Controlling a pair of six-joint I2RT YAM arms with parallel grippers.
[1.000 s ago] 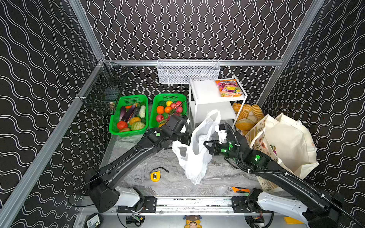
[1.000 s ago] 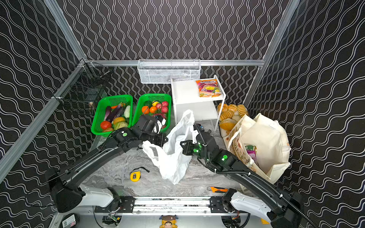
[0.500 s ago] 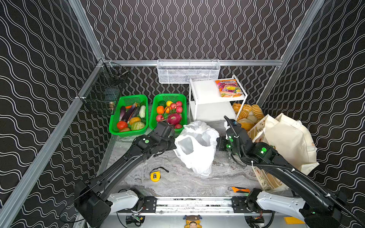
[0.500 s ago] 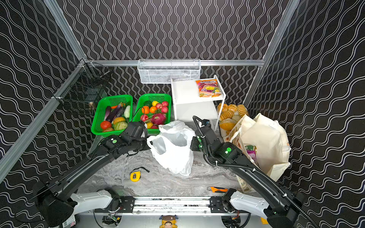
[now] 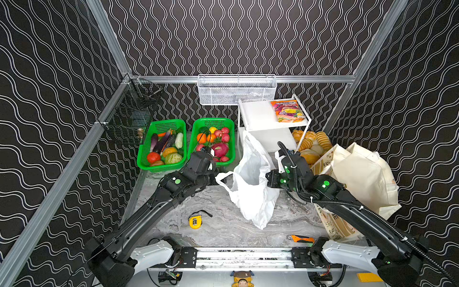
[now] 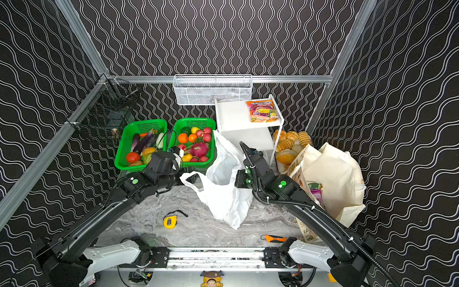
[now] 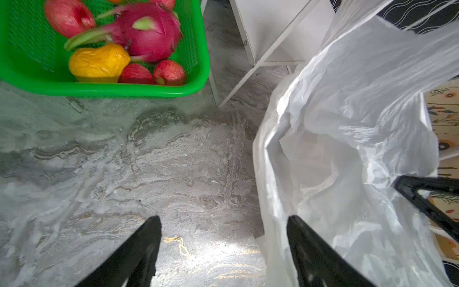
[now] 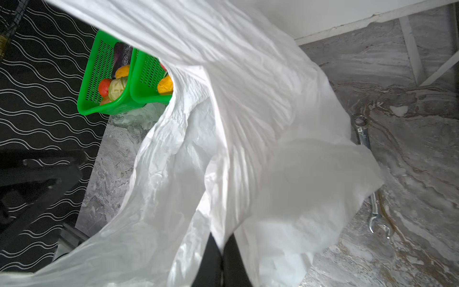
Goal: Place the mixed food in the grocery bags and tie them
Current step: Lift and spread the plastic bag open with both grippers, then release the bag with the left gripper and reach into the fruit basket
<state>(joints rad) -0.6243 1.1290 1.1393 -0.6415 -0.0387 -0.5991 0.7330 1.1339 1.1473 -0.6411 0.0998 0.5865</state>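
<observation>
The thin white plastic handle bag [image 5: 250, 196] stands slumped on the grey marbled tabletop [image 5: 218, 231] between the two arms with its mouth gaping upward. It is held on one side only. The right gripper [image 8: 221, 251] has its fingers pressed together on a fold of the film. The left gripper [image 7: 223, 221] is spread wide with one finger at the bag's edge, gripping nothing. The likeliest failure from here is a collapsing mouth: the free handle loop [image 5: 223, 175] beside the left gripper could sag across the opening, so a dropped fruit would land on film and roll off. If the left jaws close where they are, they may catch a single layer or miss altogether. The film looks thin, so a hard pull from the right could stretch or tear it. It could also drag the base onto the steel wrench [image 8: 363, 139] lying just beside it. Nothing can be made out inside this bag. The pink dragon fruit [image 7: 151, 29] and other toy fruits sit in the green plastic mesh basket [image 7: 124, 92]. A colourful snack packet [image 5: 288, 111] lies on the white shelf [image 5: 255, 116]. The large cream cloth tote [image 6: 332, 179] at the right shows a purple packet [image 6: 316, 195] inside.
</observation>
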